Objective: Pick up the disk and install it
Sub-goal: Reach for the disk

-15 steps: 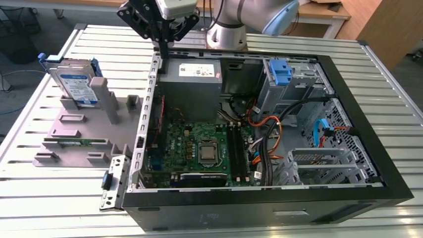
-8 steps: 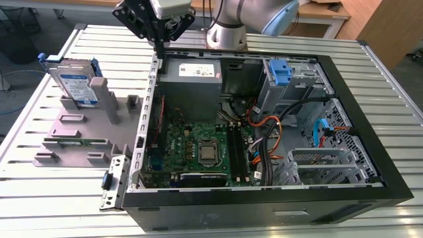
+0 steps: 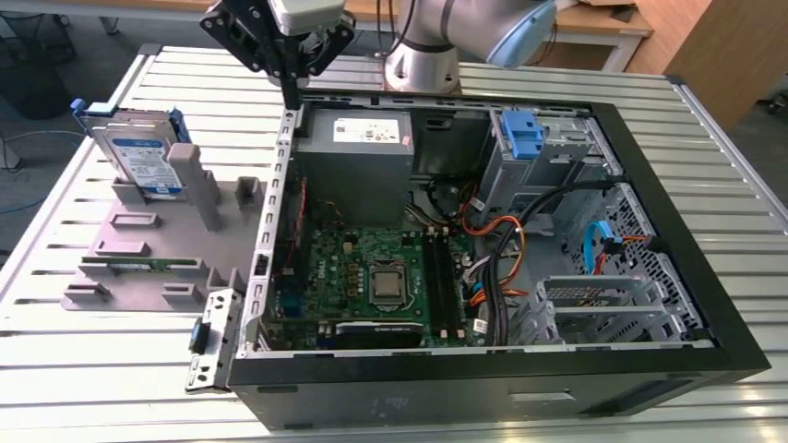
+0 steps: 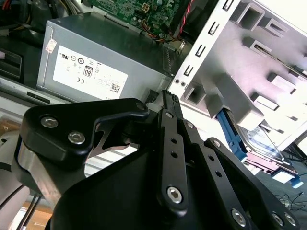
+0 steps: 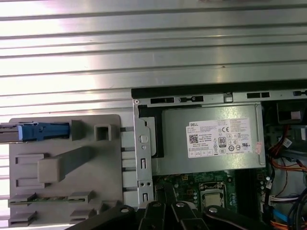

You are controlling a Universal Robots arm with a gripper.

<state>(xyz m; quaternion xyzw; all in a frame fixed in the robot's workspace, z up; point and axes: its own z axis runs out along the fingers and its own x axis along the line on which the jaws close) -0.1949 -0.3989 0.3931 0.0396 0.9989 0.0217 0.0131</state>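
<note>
1. The gripper (image 3: 293,92) hangs above the back edge of the computer case (image 3: 493,374). It is over the side wall next to the power-supply box (image 3: 357,138). Its claw fingers are drawn together and clamp no part.
2. The disk (image 3: 142,152) stands upright on edge in a slot at the back end of the grey holder (image 3: 136,245), at the exterior view's left of the case. Its white-and-blue label faces forward. A blue caddy (image 3: 124,113) frames it, with a tab projecting at the upper corner. The disk is well apart from the gripper. In the second wrist view it shows beyond the claw (image 4: 263,143), seated in the holder (image 4: 268,52).
3. The holder lies flat on the slatted metal table (image 3: 74,369), just beside the open case. A green memory stick (image 3: 148,265) lies in a slot toward its front.
4. The case lies on its side with the open face upward.
   - The power-supply box sits in the back corner nearest the holder.
   - A green motherboard (image 3: 369,268) with a processor socket (image 3: 386,281) lies on the floor.
   - A bundle of cables (image 3: 493,231) runs across the middle.
   - A metal drive cage (image 3: 560,148) at the back, on the exterior view's right, has a blue bracket (image 3: 523,134) seated in it.
5. In the first wrist view the power-supply box (image 5: 211,139) lies inside the case wall. The caddy edge (image 5: 41,130) shows at the holder's end.
</note>
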